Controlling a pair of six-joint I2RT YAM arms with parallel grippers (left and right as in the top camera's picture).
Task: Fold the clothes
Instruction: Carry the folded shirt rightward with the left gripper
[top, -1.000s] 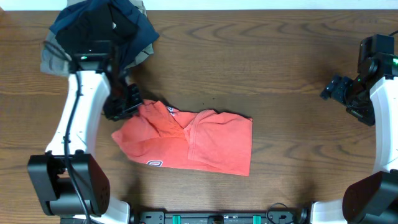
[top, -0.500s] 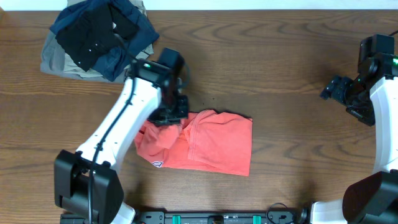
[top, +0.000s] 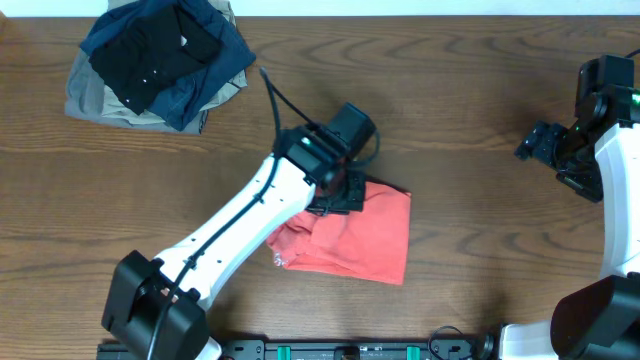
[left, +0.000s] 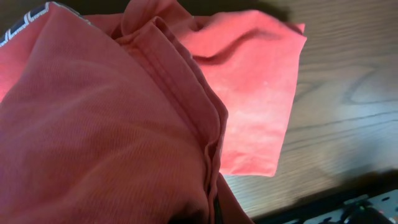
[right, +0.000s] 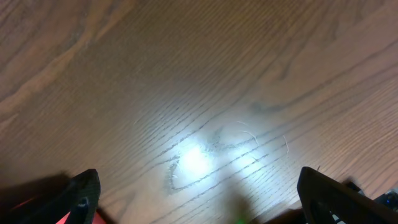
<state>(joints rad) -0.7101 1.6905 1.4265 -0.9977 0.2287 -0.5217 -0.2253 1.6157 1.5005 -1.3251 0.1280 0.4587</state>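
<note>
Overhead: the coral-red shirt lies near the middle of the wooden surface, close to its front edge. Its right half is a flat panel with a straight right edge. Its left half is bunched and partly hidden under the left arm, with a small white mark at the lower-left corner. The long axis runs roughly left to right. The left claw sits at the shirt's upper-left edge, pressed together on a fold of cloth. Bare wood lies open to the right, between the shirt and the right claw, which hangs spread near the right edge, well apart from the cloth. A pile of dark garments sits at the far-left corner, well clear of the shirt.

Left wrist: the shirt fills most of the view, rising towards the camera in a thick stitched ridge. A flat flap lies beyond it on the surface. A bit of white-outlined lettering shows at the top left. The fingers themselves are not visible.

Right wrist: the right claw stands wide apart over bare surface, holding nothing.
</note>
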